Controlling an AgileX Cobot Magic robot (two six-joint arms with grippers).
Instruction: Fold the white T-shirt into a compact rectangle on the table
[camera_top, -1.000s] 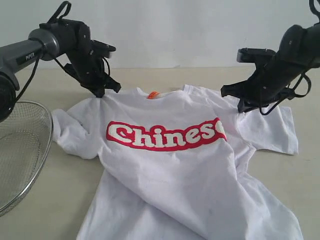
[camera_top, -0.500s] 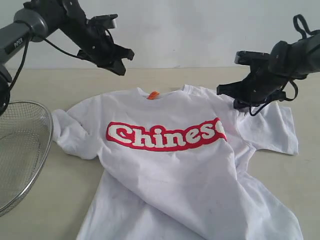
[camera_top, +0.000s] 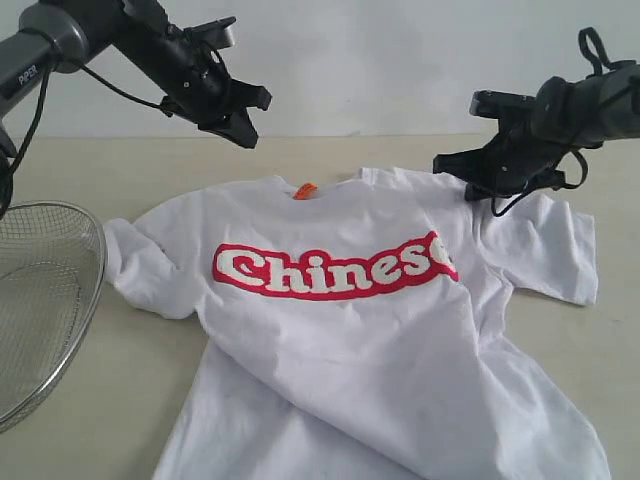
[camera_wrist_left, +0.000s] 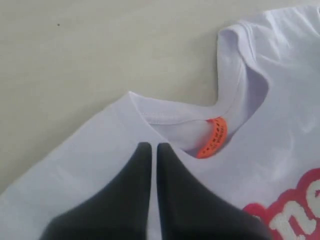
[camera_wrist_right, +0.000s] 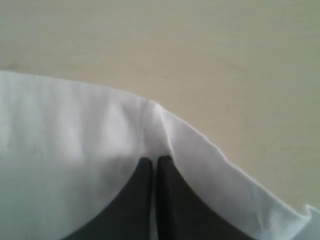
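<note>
The white T-shirt (camera_top: 350, 350) lies face up on the table (camera_top: 110, 400), its red "Chinese" lettering (camera_top: 335, 270) across the chest and an orange neck tag (camera_top: 306, 190) at the collar. My left gripper (camera_top: 245, 135) hangs shut and empty in the air above the collar; in the left wrist view its tips (camera_wrist_left: 150, 146) sit over white cloth beside the tag (camera_wrist_left: 215, 136). My right gripper (camera_top: 478, 192) is shut at the shirt's right shoulder. In the right wrist view a pinched ridge of cloth (camera_wrist_right: 152, 125) runs into its tips (camera_wrist_right: 151, 160).
A round wire-mesh basket (camera_top: 40, 300) sits at the table's left edge, close to the shirt's left sleeve (camera_top: 140, 265). The shirt's lower hem runs out of the exterior view at the bottom. A pale wall stands behind the table.
The left gripper rose off the left shoulder, empty, and drifted right over the collar. The right gripper lowered slightly, and the right shoulder and sleeve shifted a little to the right with it.
</note>
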